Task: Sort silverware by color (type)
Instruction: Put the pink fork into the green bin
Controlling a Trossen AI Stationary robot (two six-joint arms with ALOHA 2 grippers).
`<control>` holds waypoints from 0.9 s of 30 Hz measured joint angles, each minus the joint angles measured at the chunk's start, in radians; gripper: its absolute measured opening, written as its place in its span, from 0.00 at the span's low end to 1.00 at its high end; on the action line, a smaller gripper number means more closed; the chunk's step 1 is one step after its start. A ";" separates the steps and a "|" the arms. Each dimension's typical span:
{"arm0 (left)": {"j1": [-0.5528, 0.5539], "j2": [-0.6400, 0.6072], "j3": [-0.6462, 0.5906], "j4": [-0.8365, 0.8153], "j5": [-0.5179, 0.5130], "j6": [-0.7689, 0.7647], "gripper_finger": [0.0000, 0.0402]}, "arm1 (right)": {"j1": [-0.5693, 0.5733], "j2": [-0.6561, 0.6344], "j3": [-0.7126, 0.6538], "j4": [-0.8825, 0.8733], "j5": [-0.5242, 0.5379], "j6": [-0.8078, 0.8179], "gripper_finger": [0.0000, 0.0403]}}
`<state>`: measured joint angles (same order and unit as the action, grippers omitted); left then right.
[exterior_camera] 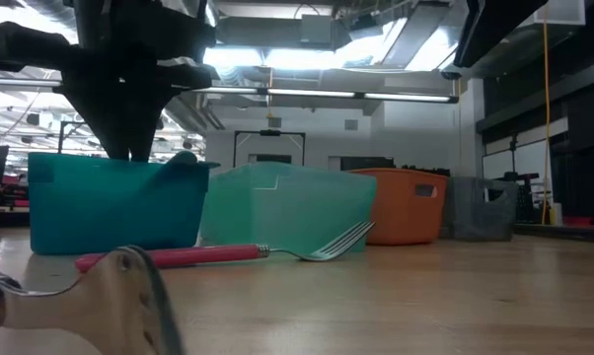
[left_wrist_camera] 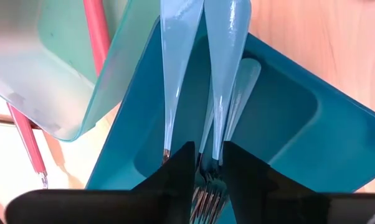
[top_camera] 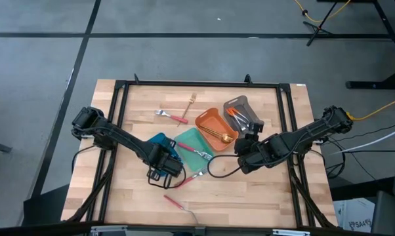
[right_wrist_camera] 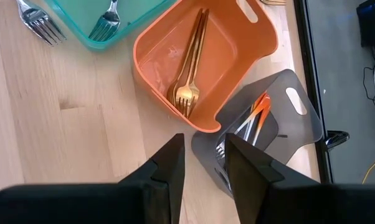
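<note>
Four blue-handled utensils (left_wrist_camera: pixel 220 74) lie in the blue tray (left_wrist_camera: pixel 287 124) right under my left gripper (left_wrist_camera: pixel 205 163), handles running straight away from its parted fingers; farther off, my right gripper (right_wrist_camera: pixel 203 163) waits spread beside the orange tray (right_wrist_camera: pixel 237 56)

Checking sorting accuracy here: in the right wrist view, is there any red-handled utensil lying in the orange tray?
No. The orange tray holds only gold forks; the orange-handled utensils lie in the grey tray beside it.
</note>
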<state>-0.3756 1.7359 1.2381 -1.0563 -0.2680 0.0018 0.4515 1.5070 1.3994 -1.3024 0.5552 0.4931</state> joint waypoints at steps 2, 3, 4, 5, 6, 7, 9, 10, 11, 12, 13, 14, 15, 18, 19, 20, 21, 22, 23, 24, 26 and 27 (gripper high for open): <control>-0.003 0.000 0.003 -0.006 0.000 0.000 0.19 | 0.000 0.000 0.000 0.000 0.000 0.000 0.26; -0.006 0.000 0.011 -0.014 0.000 0.000 0.19 | 0.000 0.000 0.000 -0.001 0.000 0.000 0.26; -0.009 0.000 0.024 -0.019 0.001 -0.003 0.19 | 0.000 0.000 0.000 -0.004 0.000 0.000 0.26; -0.012 0.000 0.040 -0.020 0.000 -0.014 0.19 | 0.000 0.000 0.000 -0.007 0.000 0.000 0.26; -0.014 0.000 0.058 -0.024 0.001 -0.028 0.19 | 0.000 0.000 0.000 -0.010 0.000 -0.001 0.26; -0.015 0.000 0.077 -0.033 0.001 -0.046 0.19 | 0.000 0.000 0.000 -0.010 0.000 -0.003 0.26; -0.014 0.000 0.120 -0.043 0.002 -0.090 0.19 | 0.000 0.000 0.000 -0.012 0.001 -0.011 0.26; -0.014 0.000 0.143 -0.044 0.001 -0.117 0.19 | 0.000 0.000 0.000 -0.015 0.001 -0.022 0.26; -0.013 0.000 0.167 -0.046 0.001 -0.145 0.19 | 0.000 0.000 0.000 -0.021 0.000 -0.027 0.26; -0.013 0.000 0.190 -0.049 0.001 -0.175 0.19 | 0.000 0.000 0.000 -0.028 0.002 -0.028 0.26; -0.013 0.000 0.211 -0.050 0.001 -0.208 0.19 | 0.000 0.000 0.000 -0.039 0.003 -0.029 0.26; -0.014 0.000 0.232 -0.049 0.001 -0.243 0.19 | 0.000 0.000 0.000 -0.053 0.010 -0.029 0.26; -0.014 0.000 0.251 -0.048 0.001 -0.281 0.19 | 0.000 0.000 0.000 -0.065 0.017 -0.029 0.26; -0.018 0.000 0.298 -0.046 0.003 -0.397 0.19 | 0.000 0.000 0.000 -0.098 0.032 -0.030 0.26; -0.022 0.000 0.309 -0.038 0.010 -0.430 0.19 | 0.000 0.000 0.000 -0.106 0.036 -0.029 0.26; -0.026 0.000 0.316 -0.024 0.021 -0.452 0.19 | 0.000 0.000 0.000 -0.111 0.036 -0.029 0.26; -0.032 -0.001 0.318 0.005 0.039 -0.467 0.19 | 0.000 0.000 0.000 -0.116 0.036 -0.030 0.26; -0.039 -0.001 0.318 0.037 0.060 -0.472 0.19 | 0.000 0.000 0.000 -0.116 0.036 -0.029 0.26; -0.049 -0.001 0.318 0.066 0.079 -0.472 0.19 | 0.000 0.000 0.000 -0.114 0.036 -0.029 0.26; -0.060 -0.001 0.318 0.095 0.092 -0.471 0.19 | 0.000 0.000 0.000 -0.114 0.036 -0.029 0.26; -0.081 -0.001 0.318 0.154 0.103 -0.472 0.19 | 0.001 0.000 0.000 -0.114 0.036 -0.029 0.26; -0.092 -0.001 0.318 0.178 0.103 -0.472 0.19 | 0.001 0.000 0.000 -0.114 0.036 -0.029 0.26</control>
<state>-0.4676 1.7348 1.5562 -0.8782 -0.1650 -0.4706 0.4522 1.5070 1.3994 -1.4166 0.5911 0.4637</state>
